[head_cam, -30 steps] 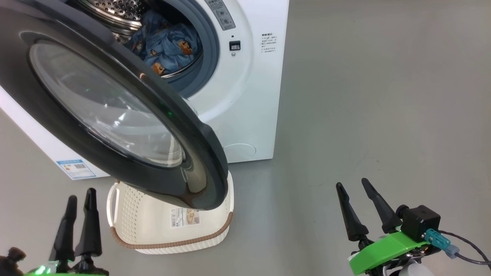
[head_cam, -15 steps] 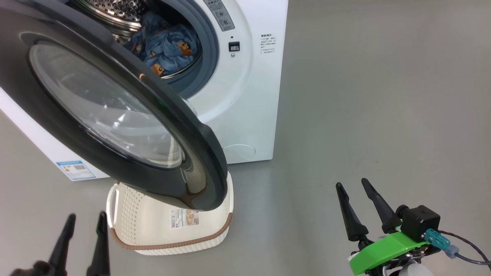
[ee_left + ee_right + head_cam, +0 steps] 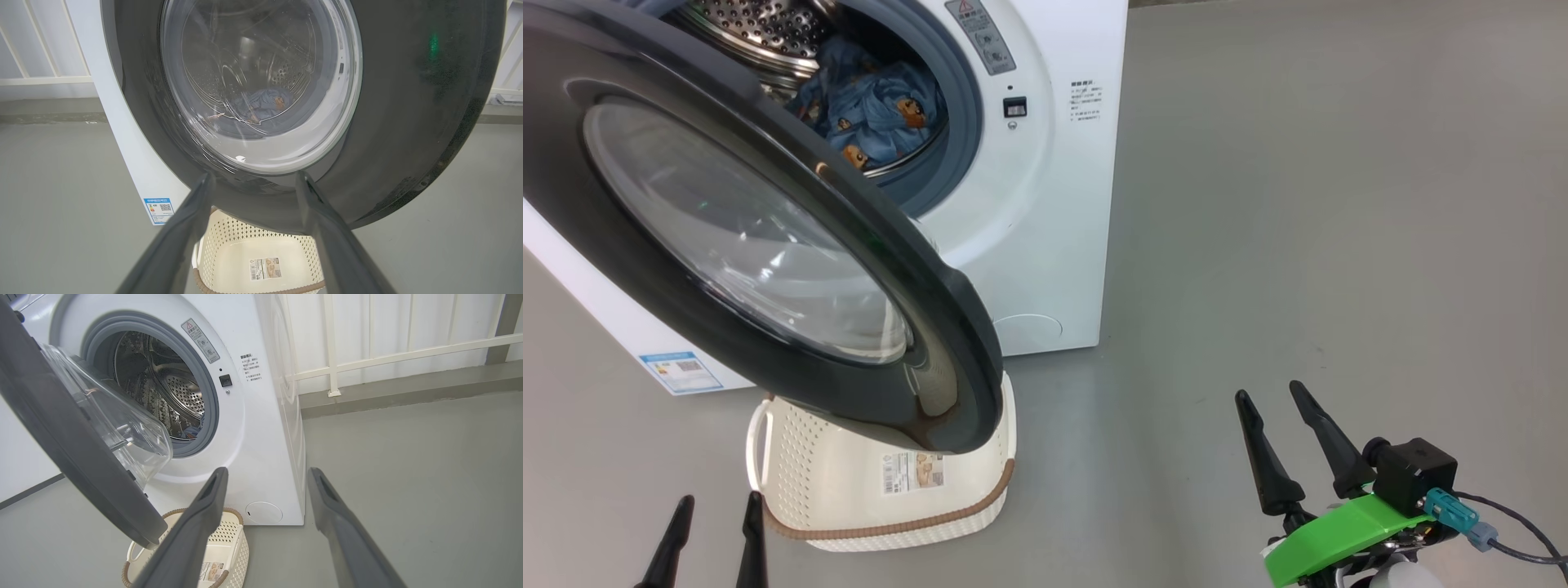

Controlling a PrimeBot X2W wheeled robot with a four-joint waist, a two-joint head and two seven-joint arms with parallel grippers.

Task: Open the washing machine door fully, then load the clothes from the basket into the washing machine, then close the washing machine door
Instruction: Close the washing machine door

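2 grippers gape wide, both empty. Left gripper (image 3: 720,498) sits lower than a moment ago, at near-left edge, off door (image 3: 768,245); right gripper (image 3: 1267,390) unmoved, near right. Clothes (image 3: 874,114) lie inside machine (image 3: 1045,245), far left; basket (image 3: 849,490) bare, on floor (image 3: 1298,204) beneath door rim. Loading looks done; door half open, needs closing push.

The floor (image 3: 1323,204) is smooth and grey. Along its far edge runs a low grey kerb (image 3: 408,390), and a white railing (image 3: 392,356) with thin upright bars stands on it, before a pale wall (image 3: 429,318). A dark post (image 3: 497,326) rises at the railing's end.
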